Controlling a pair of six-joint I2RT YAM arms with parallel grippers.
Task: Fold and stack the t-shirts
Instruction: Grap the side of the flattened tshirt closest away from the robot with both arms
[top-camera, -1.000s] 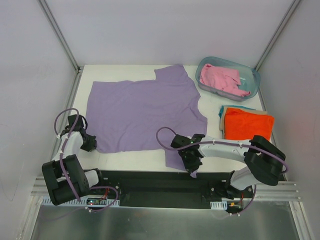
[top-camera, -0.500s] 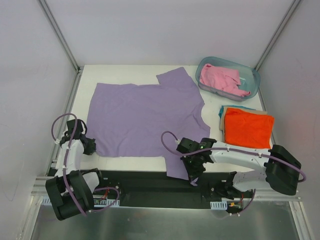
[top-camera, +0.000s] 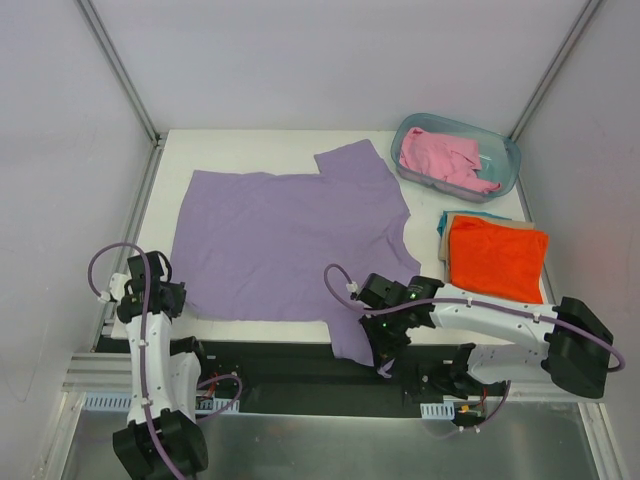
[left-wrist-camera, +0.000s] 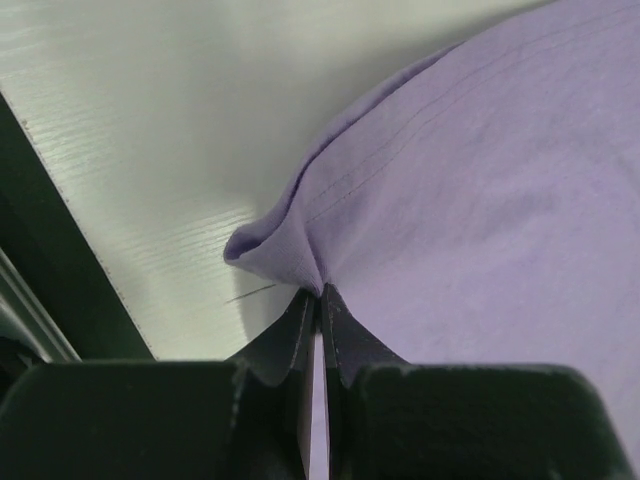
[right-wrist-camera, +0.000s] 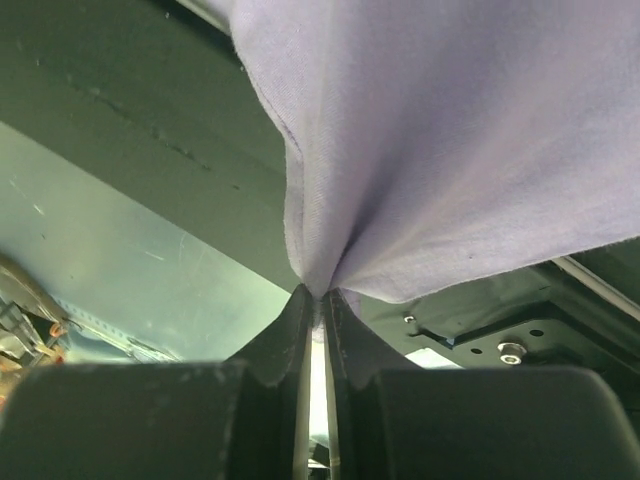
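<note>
The lavender-purple t-shirt (top-camera: 285, 240) lies spread over the white table, one sleeve at the back, the other hanging over the near edge. My left gripper (top-camera: 172, 300) is shut on the shirt's near left corner (left-wrist-camera: 290, 250), a little above the table. My right gripper (top-camera: 383, 345) is shut on the near sleeve's edge (right-wrist-camera: 420, 150), held out past the table's front edge. The pink t-shirt (top-camera: 445, 160) lies crumpled in the tub. The orange t-shirt (top-camera: 497, 258) lies folded on top of the teal one (top-camera: 470, 217) at the right.
The translucent blue-green tub (top-camera: 508, 158) stands at the back right corner. A black rail (top-camera: 290, 365) runs below the table's front edge. White walls close in the left, back and right sides.
Both grippers have pulled the purple shirt toward the near edge. The left gripper moved nearer and slightly left, the right one nearer, and the sleeve now hangs over the front edge.
</note>
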